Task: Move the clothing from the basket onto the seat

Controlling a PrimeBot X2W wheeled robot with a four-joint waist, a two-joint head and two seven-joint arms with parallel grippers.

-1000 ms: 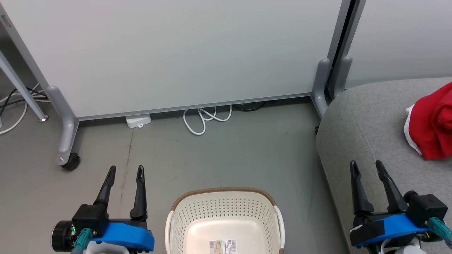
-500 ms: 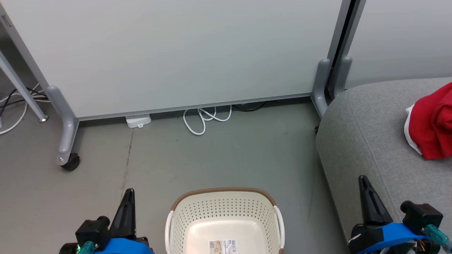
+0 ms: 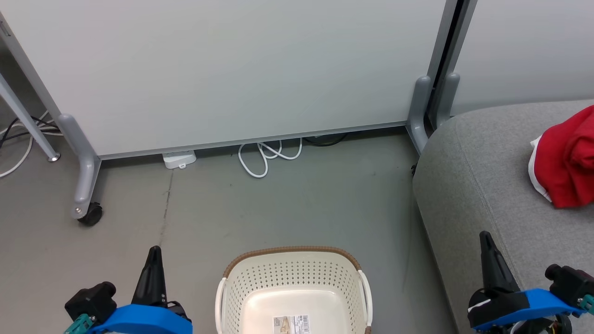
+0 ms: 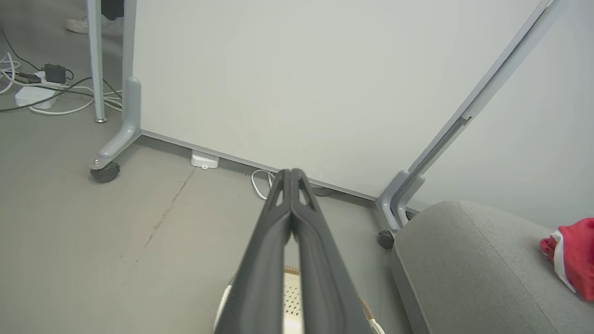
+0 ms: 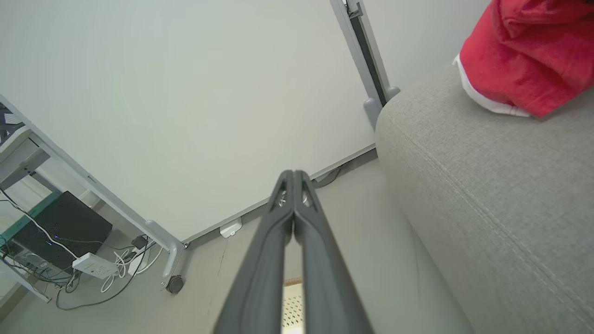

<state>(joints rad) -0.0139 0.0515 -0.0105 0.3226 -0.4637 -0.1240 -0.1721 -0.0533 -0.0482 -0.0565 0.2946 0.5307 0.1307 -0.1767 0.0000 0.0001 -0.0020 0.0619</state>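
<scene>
A pale partition (image 3: 232,69) on castored feet (image 3: 85,178) stands across the far grey floor (image 3: 301,204). A white cable (image 3: 260,160) coils at its base, a white box (image 3: 179,159) left of it.

Grey concrete floor (image 3: 287,204) with a thin crack, cream-white perforated plastic basket (image 3: 292,273) standing on it, looped white cable (image 3: 264,157) and small white power block (image 3: 178,159) lying by the pale partition (image 3: 232,69), large grey fabric seat (image 3: 468,185) alongside, crumpled red garment (image 3: 566,162) with white trim resting on top.
</scene>
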